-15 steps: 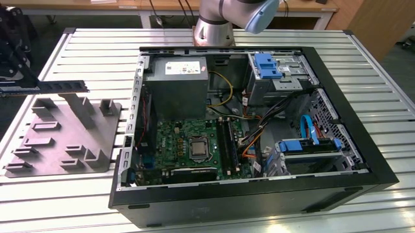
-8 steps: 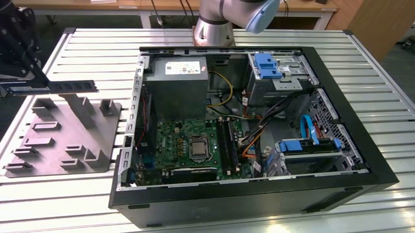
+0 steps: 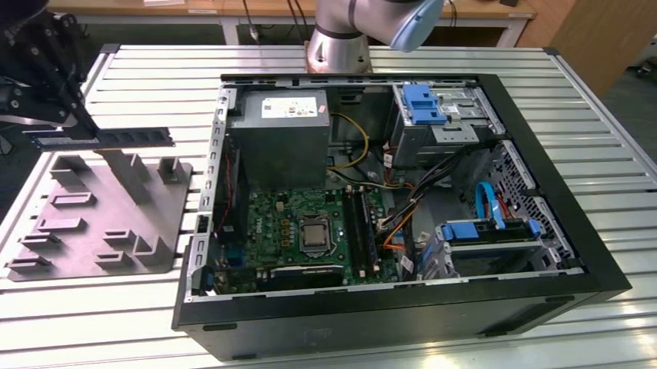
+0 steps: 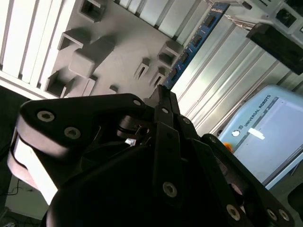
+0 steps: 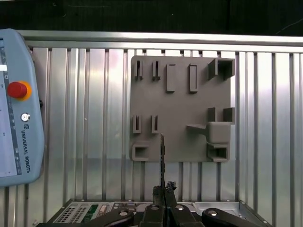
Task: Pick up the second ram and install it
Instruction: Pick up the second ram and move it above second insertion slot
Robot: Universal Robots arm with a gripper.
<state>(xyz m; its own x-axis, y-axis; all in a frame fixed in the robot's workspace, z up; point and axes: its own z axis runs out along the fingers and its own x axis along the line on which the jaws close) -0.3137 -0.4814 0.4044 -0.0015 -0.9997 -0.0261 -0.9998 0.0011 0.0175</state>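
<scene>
The second ram (image 3: 113, 138) is a long dark stick held level above the grey plastic fixture (image 3: 103, 219) at the exterior view's left. My black gripper (image 3: 60, 132) is shut on it near its middle. In the first wrist view the ram (image 5: 162, 158) shows edge-on, running out from my gripper (image 5: 164, 196) over the fixture (image 5: 180, 109). In the second wrist view the ram (image 4: 194, 45) looks blue with a row of chips, extending from my gripper (image 4: 162, 97). The motherboard's black memory slots (image 3: 356, 223) lie inside the open case.
The open computer case (image 3: 534, 177) lies on the slatted metal table, holding a grey power-supply box (image 3: 279, 134), cables and blue drive brackets (image 3: 423, 104). A teach pendant (image 5: 19, 104) lies on the table beside the fixture. The arm's base (image 3: 339, 46) stands behind the case.
</scene>
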